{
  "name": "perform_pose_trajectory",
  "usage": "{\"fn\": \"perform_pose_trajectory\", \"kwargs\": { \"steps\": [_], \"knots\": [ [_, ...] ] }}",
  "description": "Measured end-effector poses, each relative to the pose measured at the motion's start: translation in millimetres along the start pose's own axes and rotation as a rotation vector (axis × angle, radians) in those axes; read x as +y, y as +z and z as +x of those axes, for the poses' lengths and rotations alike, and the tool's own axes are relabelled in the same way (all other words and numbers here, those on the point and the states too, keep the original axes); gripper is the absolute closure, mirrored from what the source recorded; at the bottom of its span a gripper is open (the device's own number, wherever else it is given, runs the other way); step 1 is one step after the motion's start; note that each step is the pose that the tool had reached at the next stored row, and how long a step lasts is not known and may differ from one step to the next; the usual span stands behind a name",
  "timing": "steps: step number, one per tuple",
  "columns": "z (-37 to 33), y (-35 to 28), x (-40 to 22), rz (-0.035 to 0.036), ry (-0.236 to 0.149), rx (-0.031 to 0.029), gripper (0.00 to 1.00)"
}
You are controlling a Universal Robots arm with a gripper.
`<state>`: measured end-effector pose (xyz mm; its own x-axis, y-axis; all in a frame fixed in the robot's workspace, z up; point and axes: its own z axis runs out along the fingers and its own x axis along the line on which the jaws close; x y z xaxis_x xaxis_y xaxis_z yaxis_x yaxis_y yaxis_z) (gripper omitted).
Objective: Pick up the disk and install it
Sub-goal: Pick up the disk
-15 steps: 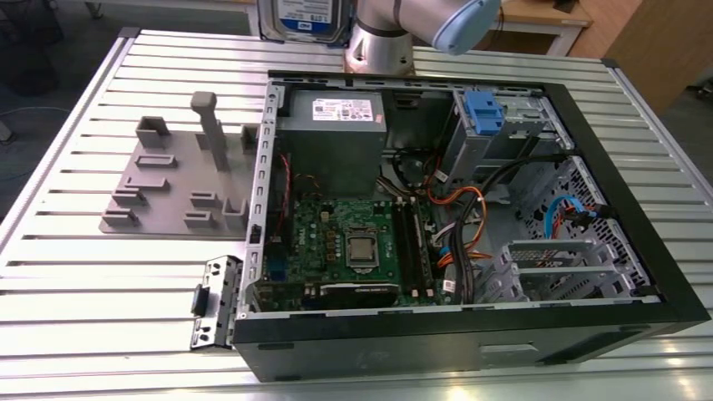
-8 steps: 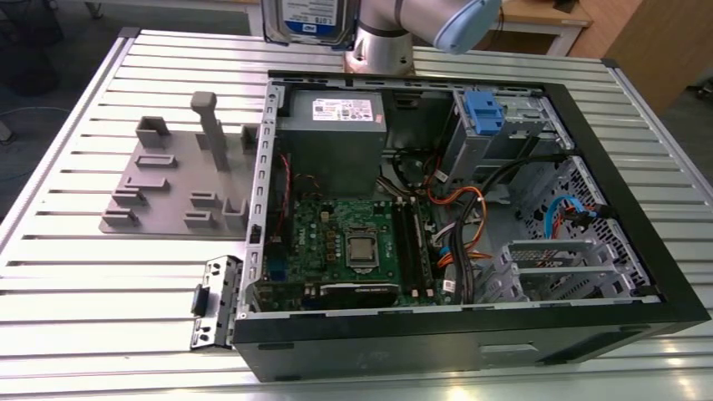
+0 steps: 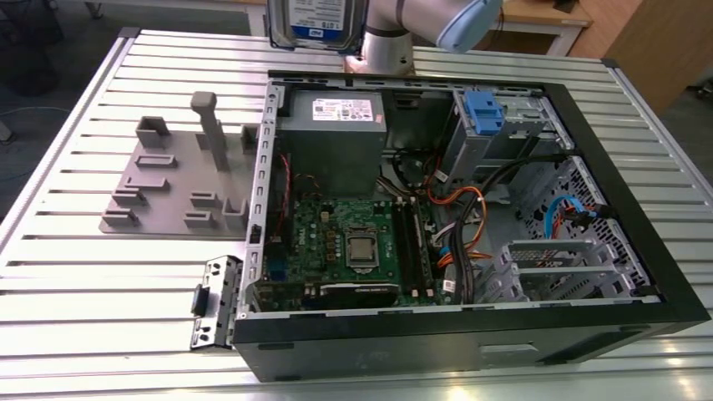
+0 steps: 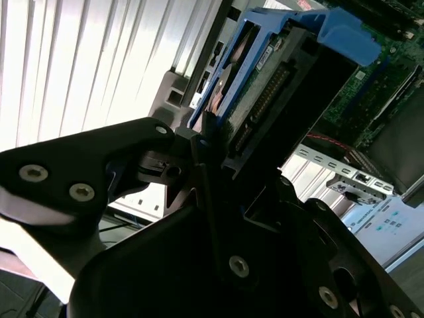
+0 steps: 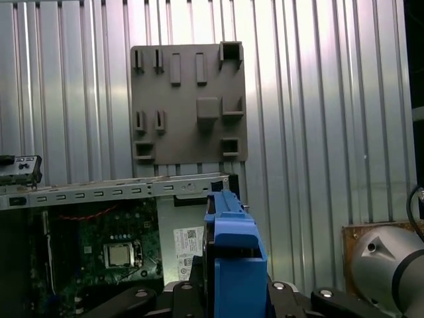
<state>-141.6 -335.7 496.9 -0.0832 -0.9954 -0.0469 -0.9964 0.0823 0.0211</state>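
Blue-framed disk (image 3: 316, 23) is off the table (image 3: 89, 292), held high on edge above the pwr-supply (image 3: 332, 134) end of the open computer case (image 3: 446, 342) in the exterior view. My hand (image 4: 215, 142) is clamped on it: in the second wrist view black fingers (image 4: 202, 165) pinch the bracket's edge, w/ connector pins showing along one side. I reckon it's carried edge-on b/c the grey drive cage (image 3: 490, 138), the one w/ the small blue latch (image 3: 482, 109), takes it as a slide-in. Cage is well apart from the disk and lower. Grey holder plate (image 3: 167, 196) lies on the table beside the case. Pickup looks done, install not yet.
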Motion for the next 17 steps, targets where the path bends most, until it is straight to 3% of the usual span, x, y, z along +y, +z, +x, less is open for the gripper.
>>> {"fn": "perform_pose_trajectory", "kwargs": {
  "steps": [17],
  "knots": [
    [20.8, -0.6, -20.0, -0.0006, 0.0, 0.0001, 0.64]
  ]
}}
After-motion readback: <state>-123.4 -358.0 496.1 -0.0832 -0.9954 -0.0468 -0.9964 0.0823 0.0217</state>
